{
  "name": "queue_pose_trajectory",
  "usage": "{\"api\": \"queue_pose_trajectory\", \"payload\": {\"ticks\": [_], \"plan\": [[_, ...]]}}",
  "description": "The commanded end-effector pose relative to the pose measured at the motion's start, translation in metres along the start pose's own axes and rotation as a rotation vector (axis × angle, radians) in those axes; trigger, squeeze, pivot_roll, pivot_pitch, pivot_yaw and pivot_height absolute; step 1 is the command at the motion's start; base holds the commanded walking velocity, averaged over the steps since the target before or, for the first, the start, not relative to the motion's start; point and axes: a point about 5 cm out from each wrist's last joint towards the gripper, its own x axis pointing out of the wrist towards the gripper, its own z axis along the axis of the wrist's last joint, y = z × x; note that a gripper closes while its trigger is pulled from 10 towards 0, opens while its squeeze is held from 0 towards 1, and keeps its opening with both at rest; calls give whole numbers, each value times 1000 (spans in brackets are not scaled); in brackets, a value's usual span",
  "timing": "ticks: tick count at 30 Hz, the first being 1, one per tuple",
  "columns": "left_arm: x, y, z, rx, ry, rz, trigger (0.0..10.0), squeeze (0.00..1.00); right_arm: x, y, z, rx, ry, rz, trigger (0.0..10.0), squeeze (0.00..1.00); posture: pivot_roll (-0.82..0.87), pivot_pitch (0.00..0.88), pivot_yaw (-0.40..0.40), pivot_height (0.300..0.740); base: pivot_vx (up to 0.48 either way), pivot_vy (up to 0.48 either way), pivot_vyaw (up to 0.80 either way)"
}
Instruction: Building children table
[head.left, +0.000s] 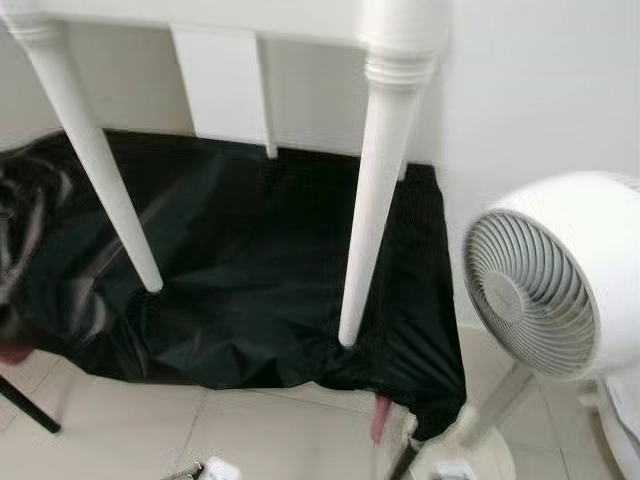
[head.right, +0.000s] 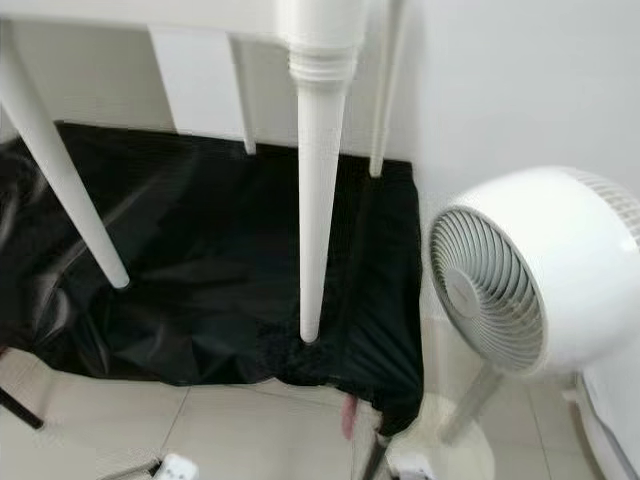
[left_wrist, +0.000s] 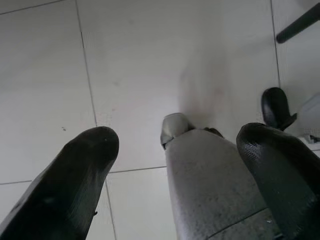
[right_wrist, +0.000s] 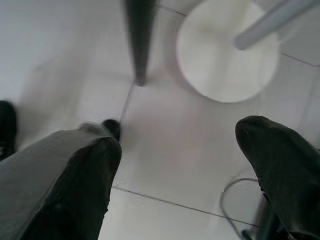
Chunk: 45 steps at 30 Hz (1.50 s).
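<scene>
Standing on a glossy, crumpled black sheet (head.left: 250, 290) against the wall: white table (head.left: 230, 90) with tapered, ringed legs (head.left: 375, 200). Just right, round white fan (head.left: 560, 280) on a disc base. Hanging over pale floor tiles (left_wrist: 45, 75): left gripper (left_wrist: 175, 165) and right gripper (right_wrist: 175, 165), jaws apart, empty.

Left gripper (left_wrist: 185, 165): two thick black fingers (left_wrist: 75, 185), rounded at the tips and finely textured. Right gripper (right_wrist: 190, 170): the same blunt black fingers (right_wrist: 280, 160). Beneath each runs a grey, matte, rounded leg (left_wrist: 210, 185).
</scene>
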Motion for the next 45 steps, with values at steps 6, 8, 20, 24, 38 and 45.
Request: {"api": "queue_pose_trajectory", "payload": {"ticks": [6,8,20,24,38,45], "plan": [[-3,3,-12,-1,45,44,10000,0,2,9,6,-12,-10,25,10000,0,29,0,-19,740,0,0,0],[-3,2,-12,-2,46,44,10000,0,2,9,7,-13,-10,26,10000,0,30,0,-19,740,0,0,0],[-3,0,-13,1,51,44,10000,0,2,9,3,-9,9,29,10000,0,34,0,-21,740,0,0,0],[-3,0,-13,1,56,45,10000,0,1,7,1,-10,17,26,10000,0,34,0,-22,740,0,0,-383],[-3,5,-16,-3,69,55,10000,0,0,3,-3,-15,33,22,10000,0,40,1,-28,740,0,0,-755],[-4,6,-16,-5,72,55,10000,0,0,3,-1,-4,23,20,10000,0,40,6,-27,740,0,0,-620]]}}
